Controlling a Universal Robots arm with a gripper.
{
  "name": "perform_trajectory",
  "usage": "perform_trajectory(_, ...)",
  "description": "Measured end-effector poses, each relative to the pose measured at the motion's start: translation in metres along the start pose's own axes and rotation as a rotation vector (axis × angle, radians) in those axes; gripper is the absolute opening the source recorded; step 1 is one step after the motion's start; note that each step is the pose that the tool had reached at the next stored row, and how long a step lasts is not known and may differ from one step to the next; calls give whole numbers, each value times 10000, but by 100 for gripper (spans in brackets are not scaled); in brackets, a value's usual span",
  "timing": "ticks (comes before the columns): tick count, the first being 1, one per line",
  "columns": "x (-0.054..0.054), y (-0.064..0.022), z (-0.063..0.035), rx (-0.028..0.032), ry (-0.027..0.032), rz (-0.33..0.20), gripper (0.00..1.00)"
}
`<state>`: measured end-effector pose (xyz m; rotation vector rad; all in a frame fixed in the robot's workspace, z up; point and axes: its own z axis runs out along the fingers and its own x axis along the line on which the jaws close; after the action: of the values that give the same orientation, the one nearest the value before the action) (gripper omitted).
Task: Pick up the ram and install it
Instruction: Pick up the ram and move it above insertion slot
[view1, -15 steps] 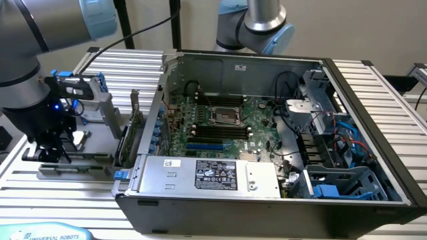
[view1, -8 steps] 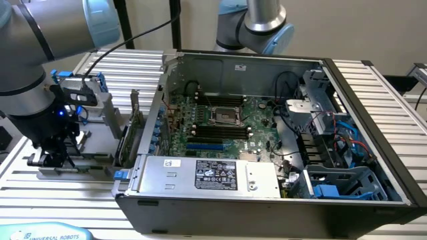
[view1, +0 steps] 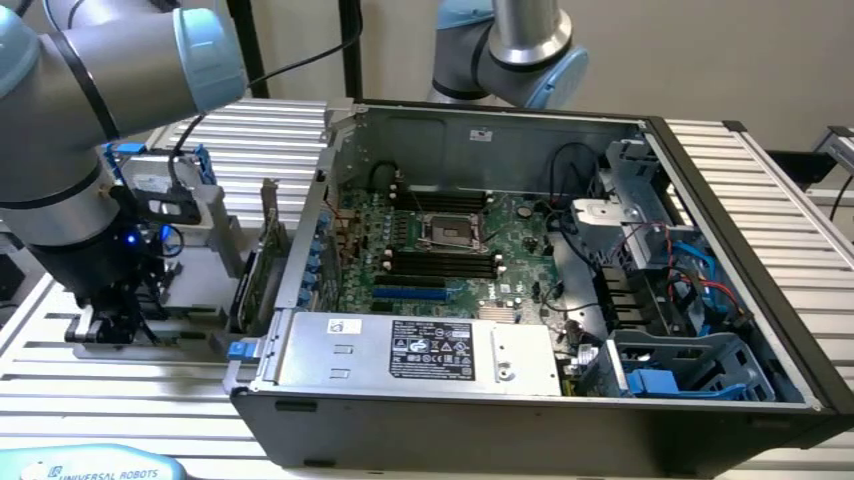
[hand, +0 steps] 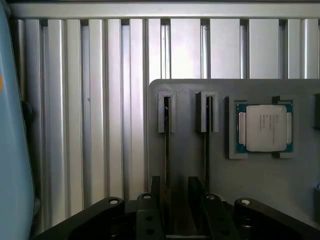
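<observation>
Exterior view's left: arm (view1: 80, 120) bends down w/ gripper (view1: 118, 325) low over a grey tray (view1: 207, 265) on the slatted table (view1: 120, 400), just outside the case (view1: 754, 250). Wrist view: fingers (hand: 155, 195) stand apart, clamped on nothing. Ram (hand: 166, 150) stands on edge in a tray slot, seen only as a thin dark edge, upright btwn the two fingers; can't tell if either finger touches it. A 2nd edge (hand: 206, 150) sits in the next slot, parallel and just beside, running behind the other finger. A CPU (hand: 262, 127) lies flat in a pocket of the same tray, beside the 2nd edge.

Further toward the exterior view's right: case lies open. PSU (view1: 414, 350) is along its near side. Mobo (view1: 514, 240) is behind it w/ socket (view1: 451, 232) mid-board, black slots (view1: 434, 262) either side of the socket and a blue slot (view1: 411, 294) near the PSU. No stick visible in the black slots. Past the mobo are loose cables, then a drive cage (view1: 694, 365) w/ blue parts at the near right corner. Base of a 2nd arm (view1: 514, 45) stands behind the case
</observation>
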<state>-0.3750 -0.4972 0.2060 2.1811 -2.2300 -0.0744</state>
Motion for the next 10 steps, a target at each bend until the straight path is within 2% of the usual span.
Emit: perform_trajectory(10, 5, -4, 91, -2, 3, -33, 36)
